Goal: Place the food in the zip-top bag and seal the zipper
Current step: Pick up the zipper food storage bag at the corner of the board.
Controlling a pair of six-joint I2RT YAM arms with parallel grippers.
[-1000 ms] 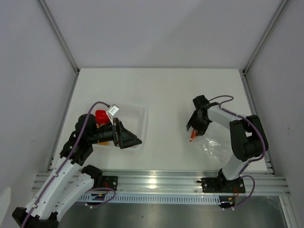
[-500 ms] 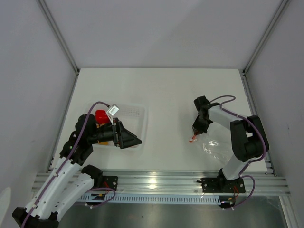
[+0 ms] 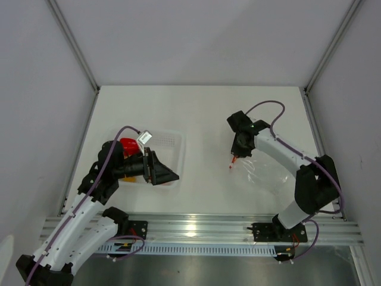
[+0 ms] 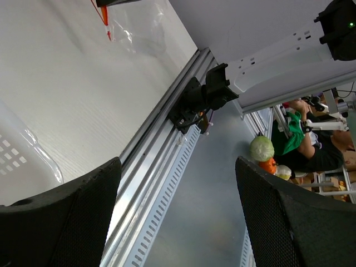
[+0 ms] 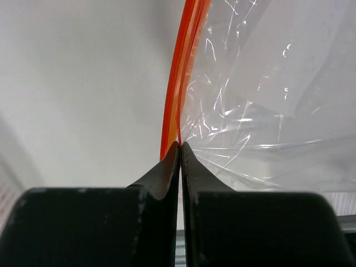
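At the bottom of the top view, an aluminium rail (image 3: 196, 225) runs across the near edge of the table (image 3: 202, 113), carrying both arm bases. Just above it at lower left, the left gripper (image 3: 165, 173) hangs over the near right part of a clear rigid tray (image 3: 176, 145) with a dotted base. In the left wrist view its fingers (image 4: 61, 222) stand wide apart at the bottom corners of the frame with nothing between them, and the curved clear rim of the tray shows at the left edge. A glossy red pepper-like toy (image 3: 127, 145) lies in the far left part of the tray, beside the arm's wrist. The arm hides the rest of the tray's left side.

To the right of centre, the right gripper (image 3: 236, 156) points down at the table. The right wrist view shows its jaws pressed together on the zipper (image 5: 181, 67), pinching the thin red-orange strip where it meets the fingers (image 5: 156, 186). The strip runs straight up the frame from the pinch. The zip-top bag (image 3: 268, 176) spreads to the lower right of the gripper in the top view, crinkled and clear, lying on the table well apart from the tray. The zipper's red end pokes out just below the fingertips.
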